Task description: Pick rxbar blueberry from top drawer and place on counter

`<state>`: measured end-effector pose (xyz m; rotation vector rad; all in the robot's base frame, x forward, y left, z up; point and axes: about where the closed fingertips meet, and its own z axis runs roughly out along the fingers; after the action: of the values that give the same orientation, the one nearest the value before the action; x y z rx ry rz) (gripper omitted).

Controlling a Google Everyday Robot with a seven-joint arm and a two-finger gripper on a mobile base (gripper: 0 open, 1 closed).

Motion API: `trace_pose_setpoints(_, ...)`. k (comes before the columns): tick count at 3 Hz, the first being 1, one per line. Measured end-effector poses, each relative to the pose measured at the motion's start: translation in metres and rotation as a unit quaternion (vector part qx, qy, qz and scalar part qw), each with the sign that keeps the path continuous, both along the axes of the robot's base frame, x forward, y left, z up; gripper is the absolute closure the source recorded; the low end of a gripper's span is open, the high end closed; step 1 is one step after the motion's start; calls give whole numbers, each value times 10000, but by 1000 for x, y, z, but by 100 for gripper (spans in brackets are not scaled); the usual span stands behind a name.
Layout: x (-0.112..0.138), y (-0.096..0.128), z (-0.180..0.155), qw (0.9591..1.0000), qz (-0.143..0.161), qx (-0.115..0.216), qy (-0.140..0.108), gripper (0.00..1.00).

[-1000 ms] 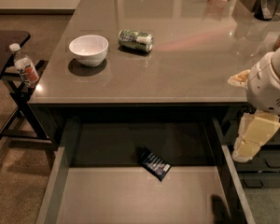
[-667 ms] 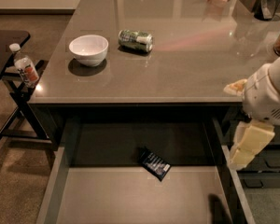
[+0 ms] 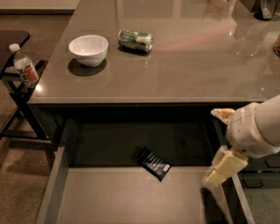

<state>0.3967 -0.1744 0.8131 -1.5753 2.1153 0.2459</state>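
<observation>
One pincer (image 3: 218,175), low over the right edge of one open top drawer (image 3: 116,197); wide open. One rxbar blueberry (image 3: 154,163) flat in the drawer, left of the pincer, apart from it. Farther up and left, on the bench (image 3: 191,64): one white bowl (image 3: 88,49), one can (image 3: 136,40) on its side.

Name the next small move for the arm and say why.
Probably shift the gripper leftward over the open top drawer toward the rxbar blueberry. The gripper hangs at the drawer's right side, apart from the bar, which lies flat and unheld near the drawer's middle.
</observation>
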Motion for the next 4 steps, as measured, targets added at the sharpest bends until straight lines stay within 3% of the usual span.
trace_pose_setpoints(1,6,8,-30,9989,-397,140,-210,0)
trace_pose_setpoints(2,19,6,-28,9972,-540,134,-490,0)
trace_pose_setpoints(3,19,8,-31,9972,-547,175,-477,0)
trace_pose_setpoints(4,22,18,-56,9973,-515,314,-422,0)
